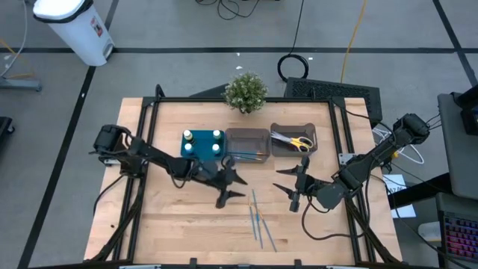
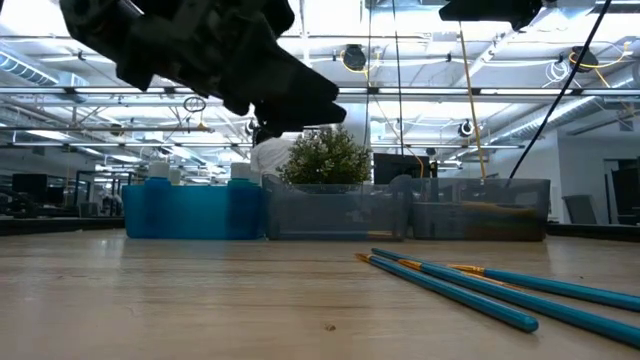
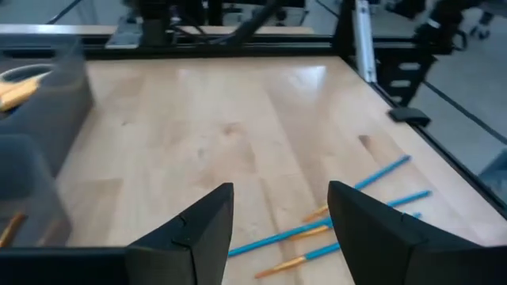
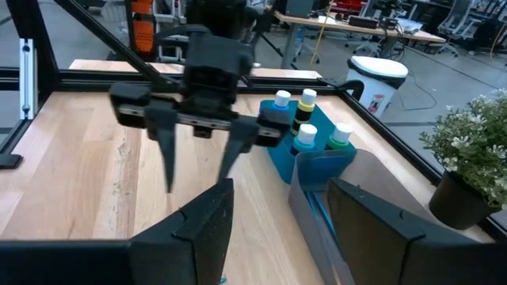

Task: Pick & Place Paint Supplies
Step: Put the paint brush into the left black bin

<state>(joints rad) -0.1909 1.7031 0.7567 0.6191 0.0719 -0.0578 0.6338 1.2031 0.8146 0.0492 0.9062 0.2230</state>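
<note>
Bottles [image 1: 202, 142]: four; loose brushes [image 1: 261, 220]: three

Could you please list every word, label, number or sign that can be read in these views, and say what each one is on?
No text can be read in any view.
White bin on the floor beyond the table: it carries a small red and dark label, too small to read.
Bottles in the teal tray: no label legible.
Paintbrushes and scissors: no markings visible.
</note>
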